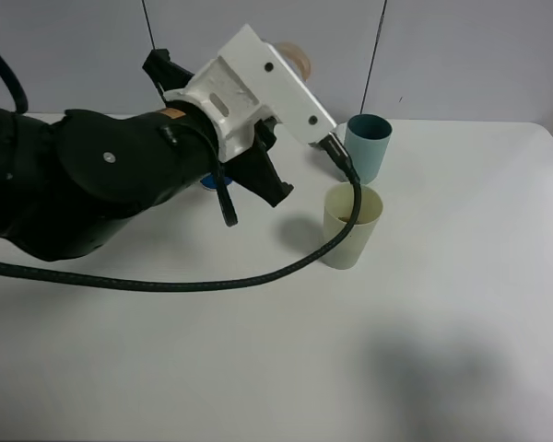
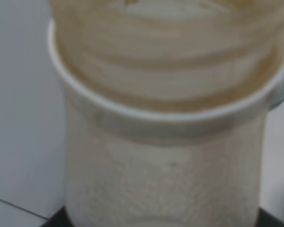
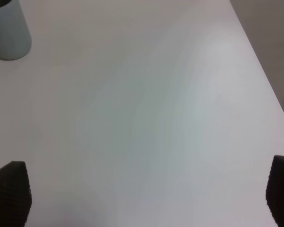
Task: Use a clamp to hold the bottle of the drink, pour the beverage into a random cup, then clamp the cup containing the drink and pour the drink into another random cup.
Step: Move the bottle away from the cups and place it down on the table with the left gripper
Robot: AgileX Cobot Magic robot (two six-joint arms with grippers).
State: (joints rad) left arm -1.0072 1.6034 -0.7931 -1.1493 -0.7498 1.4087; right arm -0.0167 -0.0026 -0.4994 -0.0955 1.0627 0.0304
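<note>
My left gripper (image 1: 275, 180) is raised over the white table and shut on the drink bottle. The white camera mount hides most of the bottle, and only its peach-coloured end (image 1: 295, 57) shows. The bottle's ribbed clear body with brown drink (image 2: 170, 71) fills the left wrist view, blurred. I cannot tell whether the pale rim and body below it are the bottle's label or the cup. The cream cup (image 1: 353, 226) stands just right of the gripper with brown drink inside. The teal cup (image 1: 367, 145) stands behind it and also shows in the right wrist view (image 3: 7, 30). My right gripper (image 3: 146, 194) is open and empty above bare table.
A small blue object (image 1: 210, 182), perhaps the bottle cap, lies under the left arm. A black cable (image 1: 258, 276) loops from the wrist across the cream cup's rim. The table's right edge (image 3: 270, 90) shows in the right wrist view.
</note>
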